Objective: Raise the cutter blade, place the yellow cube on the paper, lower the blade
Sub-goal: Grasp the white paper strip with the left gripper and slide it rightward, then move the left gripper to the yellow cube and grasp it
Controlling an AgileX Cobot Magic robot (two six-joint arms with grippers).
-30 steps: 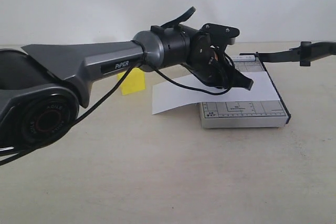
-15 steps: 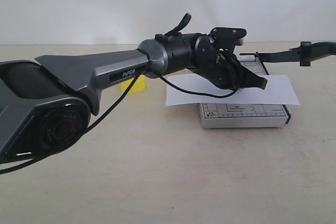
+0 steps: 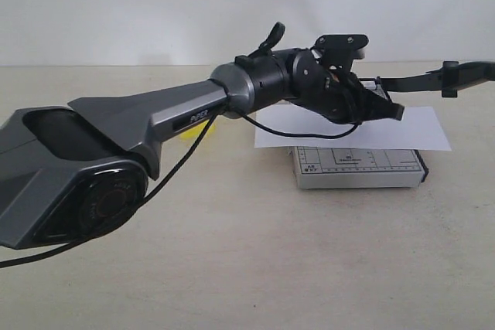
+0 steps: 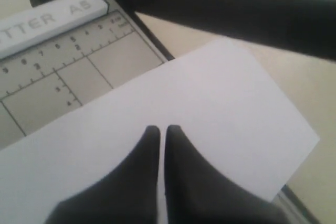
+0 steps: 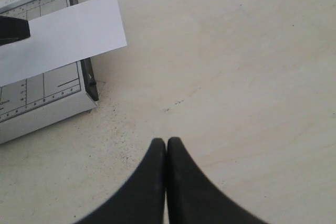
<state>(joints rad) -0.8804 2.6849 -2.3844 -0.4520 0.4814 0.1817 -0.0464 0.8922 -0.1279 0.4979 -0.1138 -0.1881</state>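
Note:
The white paper lies across the grey gridded cutter base, overhanging both sides. My left gripper is shut, its tips low over the paper above the base; nothing shows between the fingers but a thin slit. The cutter blade is raised off the base and crosses the left wrist view as a thick black bar. Only a sliver of the yellow cube shows behind my left arm. My right gripper is shut and empty over bare table, beside the base and paper.
My left arm stretches across the front left of the exterior view and hides the table behind it. A black cable hangs under the arm. Beige tabletop surrounds the cutter, with a white wall behind.
My left gripper has moved to the right over the cutter base, and the paper has slid right with it, now overhanging the base's right side. The yellow cube has become almost hidden by the arm.

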